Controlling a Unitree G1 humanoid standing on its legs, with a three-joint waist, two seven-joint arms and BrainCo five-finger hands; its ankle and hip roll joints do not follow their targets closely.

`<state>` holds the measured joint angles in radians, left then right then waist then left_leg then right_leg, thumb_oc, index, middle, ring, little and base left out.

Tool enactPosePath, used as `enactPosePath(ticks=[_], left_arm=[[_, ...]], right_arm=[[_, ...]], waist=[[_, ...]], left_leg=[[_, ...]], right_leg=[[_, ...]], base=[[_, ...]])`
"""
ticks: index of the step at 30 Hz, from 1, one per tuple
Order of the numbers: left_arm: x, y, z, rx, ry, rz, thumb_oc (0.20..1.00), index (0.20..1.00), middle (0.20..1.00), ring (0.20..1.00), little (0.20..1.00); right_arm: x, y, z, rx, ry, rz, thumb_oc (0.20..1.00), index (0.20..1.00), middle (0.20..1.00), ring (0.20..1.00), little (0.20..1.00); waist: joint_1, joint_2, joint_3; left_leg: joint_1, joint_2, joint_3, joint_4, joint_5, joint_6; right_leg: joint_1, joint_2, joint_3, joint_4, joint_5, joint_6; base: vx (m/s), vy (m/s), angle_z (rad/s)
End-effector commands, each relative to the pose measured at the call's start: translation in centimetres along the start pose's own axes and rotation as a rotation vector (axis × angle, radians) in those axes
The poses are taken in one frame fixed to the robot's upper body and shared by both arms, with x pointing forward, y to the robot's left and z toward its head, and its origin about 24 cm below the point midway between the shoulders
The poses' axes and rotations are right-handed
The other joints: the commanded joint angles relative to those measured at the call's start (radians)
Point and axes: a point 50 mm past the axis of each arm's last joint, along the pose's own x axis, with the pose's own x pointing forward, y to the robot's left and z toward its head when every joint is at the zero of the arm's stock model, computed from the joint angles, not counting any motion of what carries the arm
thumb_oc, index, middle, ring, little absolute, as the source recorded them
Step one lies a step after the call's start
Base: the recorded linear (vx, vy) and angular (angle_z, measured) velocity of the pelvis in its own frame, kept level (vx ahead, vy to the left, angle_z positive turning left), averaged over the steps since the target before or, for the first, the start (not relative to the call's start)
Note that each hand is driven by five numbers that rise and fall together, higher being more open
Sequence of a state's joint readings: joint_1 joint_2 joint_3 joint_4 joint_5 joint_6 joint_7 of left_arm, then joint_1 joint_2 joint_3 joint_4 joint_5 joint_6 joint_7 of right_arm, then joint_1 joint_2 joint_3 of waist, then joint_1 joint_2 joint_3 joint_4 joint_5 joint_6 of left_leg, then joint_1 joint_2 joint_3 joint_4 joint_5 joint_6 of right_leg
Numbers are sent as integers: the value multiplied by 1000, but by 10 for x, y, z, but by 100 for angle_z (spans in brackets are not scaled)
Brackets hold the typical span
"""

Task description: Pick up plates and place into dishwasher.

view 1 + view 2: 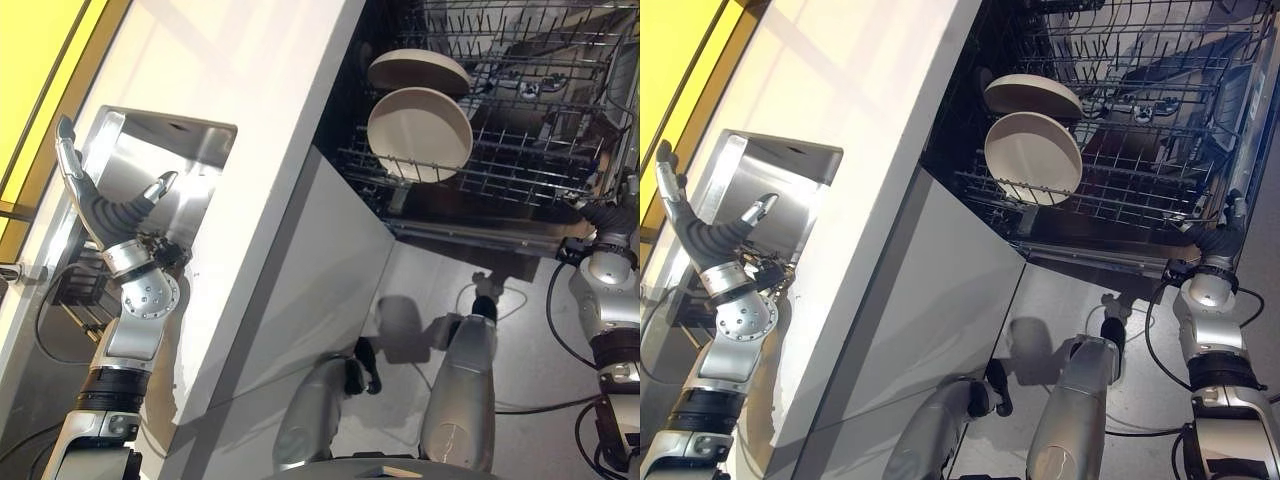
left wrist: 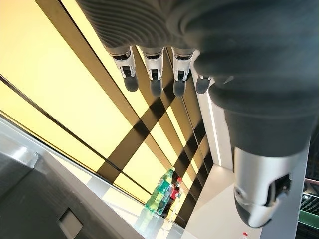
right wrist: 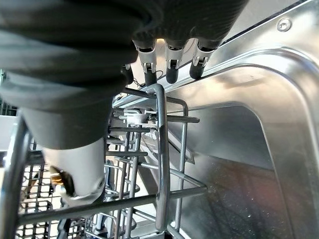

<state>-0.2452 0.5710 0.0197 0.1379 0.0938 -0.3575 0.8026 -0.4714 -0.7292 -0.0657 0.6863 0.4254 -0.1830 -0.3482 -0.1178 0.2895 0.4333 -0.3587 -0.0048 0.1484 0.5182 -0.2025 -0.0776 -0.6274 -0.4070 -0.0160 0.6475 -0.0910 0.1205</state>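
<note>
Two beige plates stand on edge in the dishwasher's lower rack point(image 1: 530, 175): the nearer plate point(image 1: 420, 135) faces me and the second plate point(image 1: 418, 71) leans behind it. My left hand point(image 1: 97, 207) is raised over the steel sink point(image 1: 190, 165), open with fingers spread, holding nothing. In its wrist view the fingers point(image 2: 155, 74) point straight out at a yellow wall. My right hand point(image 1: 1220, 240) is at the rack's right end, far from the plates. Its fingers point(image 3: 172, 67) are straight, beside a rack wire point(image 3: 159, 159), with nothing in them.
A white counter point(image 1: 270, 110) runs between the sink and the open dishwasher. More of the wire rack point(image 1: 520, 40) lies beyond the plates. The steel tub wall point(image 3: 259, 129) lies close to my right hand. Bottles point(image 2: 163, 194) stand far back on the counter.
</note>
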Motion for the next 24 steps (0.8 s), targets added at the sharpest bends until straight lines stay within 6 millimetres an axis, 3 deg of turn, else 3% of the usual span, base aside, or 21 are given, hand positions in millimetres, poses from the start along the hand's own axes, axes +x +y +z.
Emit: enactPosePath(ticks=[1, 12, 19, 24], left_arm=[[-12, 1, -4, -22, 48, 28, 1000, 1000, 1000, 1000, 1000], [-13, -8, -1, -22, 55, 7, 1000, 1000, 1000, 1000, 1000], [-13, -3, -3, -17, 67, 10, 1000, 1000, 1000, 1000, 1000], [-16, 1, -8, -6, 98, 2, 1000, 1000, 1000, 1000, 1000]], right_arm=[[17, 8, 57, 76, -225, 102, 1000, 1000, 1000, 1000, 1000], [21, 28, 73, 56, -249, 150, 1000, 1000, 1000, 1000, 1000], [16, 48, 86, 24, -308, 177, 1000, 1000, 1000, 1000, 1000], [16, 50, 92, -3, -327, 195, 1000, 1000, 1000, 1000, 1000]], waist=[[3, 98, 31], [34, 100, 18], [72, 95, 9], [101, 84, -13]], left_leg=[[-63, -2, -4, 42, 7, -4], [-60, -19, 7, 41, 3, 1], [-55, -34, 11, 41, -4, 9], [-44, -40, 9, 49, -14, 7]], right_leg=[[61, -67, 134, 93, -102, -38], [82, -100, 117, 85, -91, -39], [120, -136, 81, 54, -66, -36], [161, -158, 50, 33, -59, -36]], base=[[52, 99, -2], [51, 63, 2], [65, 47, 6], [117, 56, 11]])
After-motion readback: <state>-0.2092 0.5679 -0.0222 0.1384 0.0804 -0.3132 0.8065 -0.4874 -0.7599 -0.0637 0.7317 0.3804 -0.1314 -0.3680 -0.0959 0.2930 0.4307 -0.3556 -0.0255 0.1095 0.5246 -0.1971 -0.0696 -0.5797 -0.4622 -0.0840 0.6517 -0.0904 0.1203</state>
